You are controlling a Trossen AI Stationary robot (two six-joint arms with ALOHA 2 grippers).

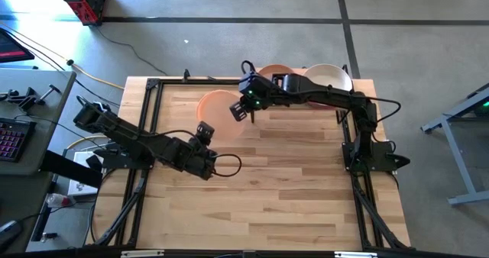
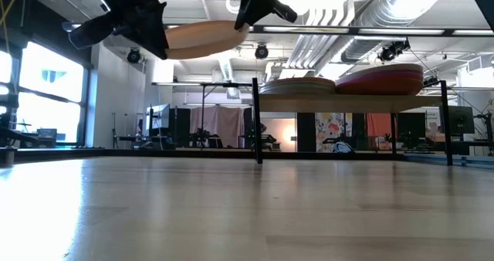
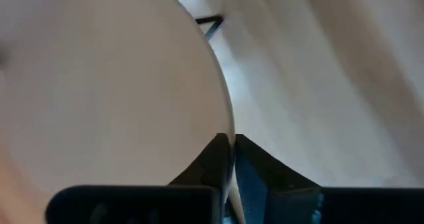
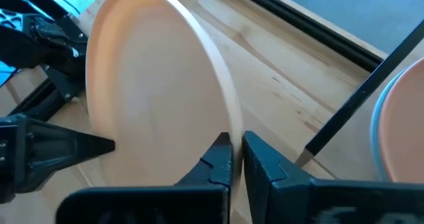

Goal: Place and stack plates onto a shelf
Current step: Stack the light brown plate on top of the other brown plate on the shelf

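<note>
- Peach plate (image 1: 219,107) held level above the counter (image 1: 290,197), both grippers' fingers pinched on its rim.
- Left gripper (image 1: 205,131) at seven o'clock, right gripper (image 1: 246,109) at three.
- Shelf (image 1: 359,86) lies toward two o'clock, nearer the right arm.

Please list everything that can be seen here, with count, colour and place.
peach plate: one, peach, held in the air above the table
plate stacks: two, pale and red, on the shelf; plates per stack unclear
shelf: one, light wood with black uprights, far edge of the table
table: one, light wood
keyboard: one, dark, side desk
left gripper: shut on the plate's rim
right gripper: shut on the rim opposite
</note>
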